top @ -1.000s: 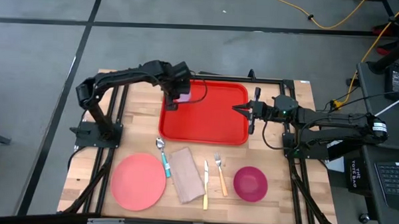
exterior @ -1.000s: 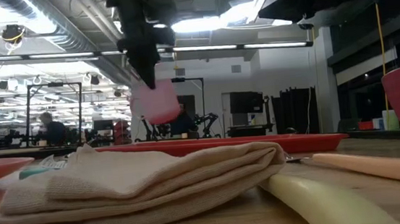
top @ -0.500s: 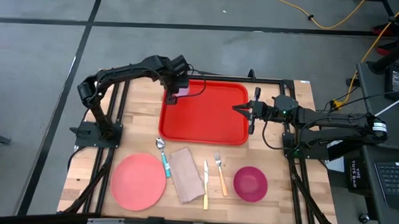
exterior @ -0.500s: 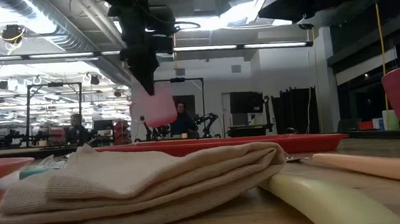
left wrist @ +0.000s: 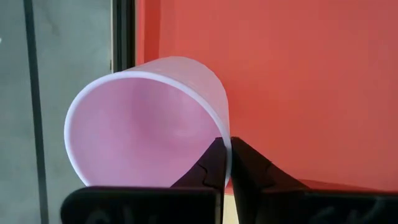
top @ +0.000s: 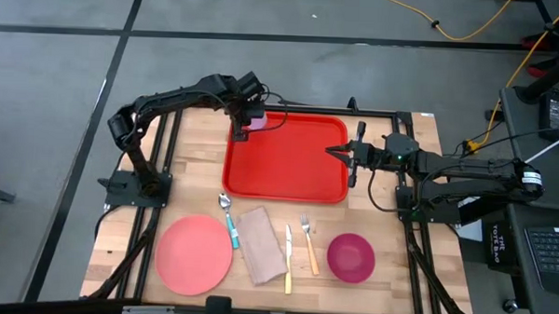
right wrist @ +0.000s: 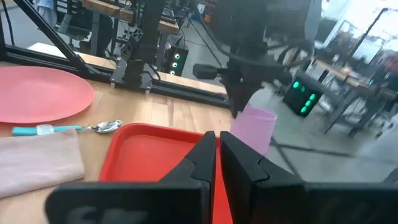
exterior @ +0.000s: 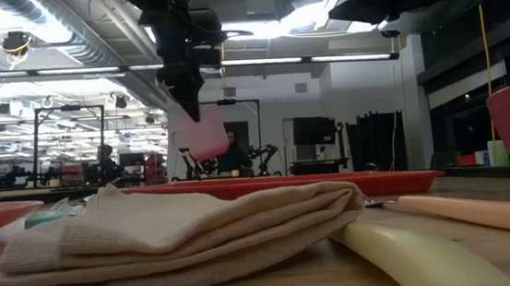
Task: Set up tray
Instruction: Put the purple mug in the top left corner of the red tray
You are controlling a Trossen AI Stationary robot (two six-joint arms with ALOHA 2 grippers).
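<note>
The red tray [top: 289,162] lies on the table's far middle. My left gripper [top: 246,117] hovers over the tray's far-left corner, shut on a pale pink cup [top: 256,122]. The low view shows the cup [exterior: 201,134] hanging in the air, and the right wrist view shows the cup [right wrist: 256,127] above the tray [right wrist: 155,155]. My right gripper [top: 348,153] hovers high over the middle of the tray's right rim, shut and empty. My left gripper pinches the cup's wall at the rim [left wrist: 226,140], one finger inside the cup and one outside. The fingers come from above. The cup hangs tilted below them, lifted clear of the tray. My right gripper holds nothing between its two fingers, coming in level from the table's right side. The tray lies flat on the table.
On the near half of the table lie a round pink plate [top: 194,255], a teal-handled spoon [top: 229,220], a folded beige napkin [top: 261,242], a knife [top: 288,255], a fork [top: 308,242] and a magenta bowl [top: 351,255]. A black frame runs along the table's edges.
My left gripper has carried the cup a short way toward the table's far edge, from over the tray's left part to over its far-left corner, still holding it. The right arm and the tray have kept still.
</note>
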